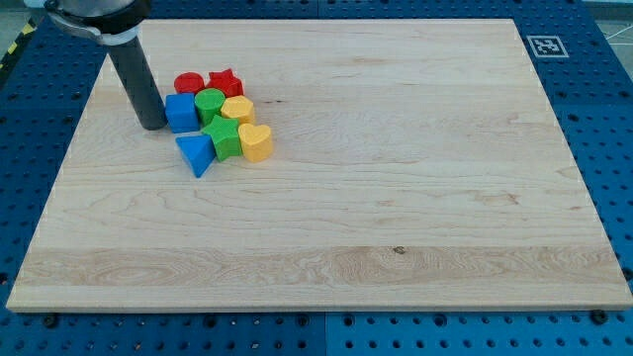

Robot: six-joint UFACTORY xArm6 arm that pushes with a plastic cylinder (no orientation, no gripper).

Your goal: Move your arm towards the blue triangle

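Approach step: my tip (153, 126) beside blue cube (180, 112), above-left of blue triangle (196, 153).
No gripper, state n/a; next slide down-right along bench (396, 198).

A big pale wooden board (396, 198) with brown grain lines fills most of the view. It lies on a blue metal table (608, 119) full of little round holes in rows. A small white square tag with a black pattern (546, 45) sits at the board's top right corner. A strip of yellow and black stripes (14, 47) shows at the top left edge. The light is bright and even.
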